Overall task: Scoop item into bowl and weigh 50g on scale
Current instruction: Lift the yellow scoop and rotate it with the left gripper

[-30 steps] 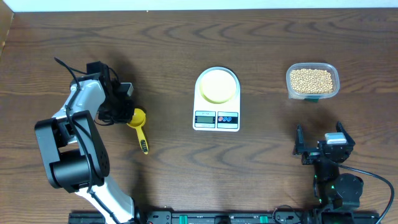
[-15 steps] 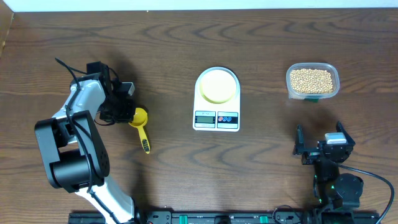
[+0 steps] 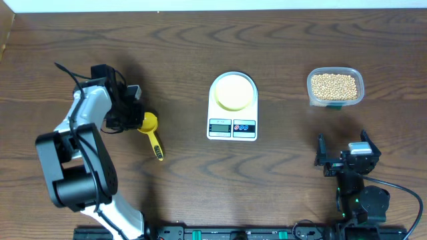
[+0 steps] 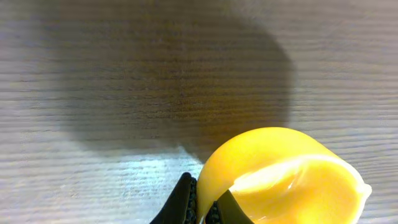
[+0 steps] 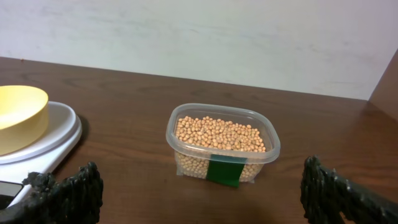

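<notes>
The tan beans (image 3: 335, 85) fill a clear plastic container (image 5: 219, 134) at the right back of the table. On the white scale (image 3: 232, 125) in the middle sits the pale-yellow bowl (image 3: 233, 91), seen at the left edge of the right wrist view as the bowl (image 5: 18, 115) on the scale (image 5: 59, 134). My left gripper (image 3: 135, 119) is shut on the rim of a yellow scoop (image 3: 151, 130). In the left wrist view the left gripper (image 4: 206, 200) pinches the scoop's cup wall (image 4: 280, 171). My right gripper (image 3: 342, 143) stands open near the front right, the right gripper (image 5: 202, 196) facing the container.
The table is dark brown wood. The container carries a green label (image 5: 224, 172) on its near side. The scale's display and buttons (image 3: 231, 127) face the front edge. A pale wall runs behind the table's back edge.
My left gripper has shifted slightly with the scoop, and the scoop's handle has swung a little to the right. The right arm has not moved.
</notes>
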`<state>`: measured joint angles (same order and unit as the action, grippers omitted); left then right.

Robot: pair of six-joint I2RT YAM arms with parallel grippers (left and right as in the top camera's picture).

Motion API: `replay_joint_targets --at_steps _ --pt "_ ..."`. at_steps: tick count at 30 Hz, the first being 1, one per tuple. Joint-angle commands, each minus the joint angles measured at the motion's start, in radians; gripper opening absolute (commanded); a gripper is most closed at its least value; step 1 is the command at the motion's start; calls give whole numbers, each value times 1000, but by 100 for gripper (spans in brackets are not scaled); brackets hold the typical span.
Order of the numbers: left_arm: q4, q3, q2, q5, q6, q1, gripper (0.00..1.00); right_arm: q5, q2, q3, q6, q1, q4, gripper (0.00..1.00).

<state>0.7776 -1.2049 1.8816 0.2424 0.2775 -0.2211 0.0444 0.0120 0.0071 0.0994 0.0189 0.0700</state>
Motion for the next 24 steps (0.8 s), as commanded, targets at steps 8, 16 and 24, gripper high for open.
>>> replay_joint_targets --at_steps 8,16,24 --pt "-10 -19 -177 18 -94 -5 7 -12 -6 -2 3 8 5 99" --pt "-21 -19 -220 18 -229 -5 8 -11 -6 -2 3 8 5 99" --pt "-35 -19 -220 3 -554 -5 8 -11 -6 -2 3 8 5 99"
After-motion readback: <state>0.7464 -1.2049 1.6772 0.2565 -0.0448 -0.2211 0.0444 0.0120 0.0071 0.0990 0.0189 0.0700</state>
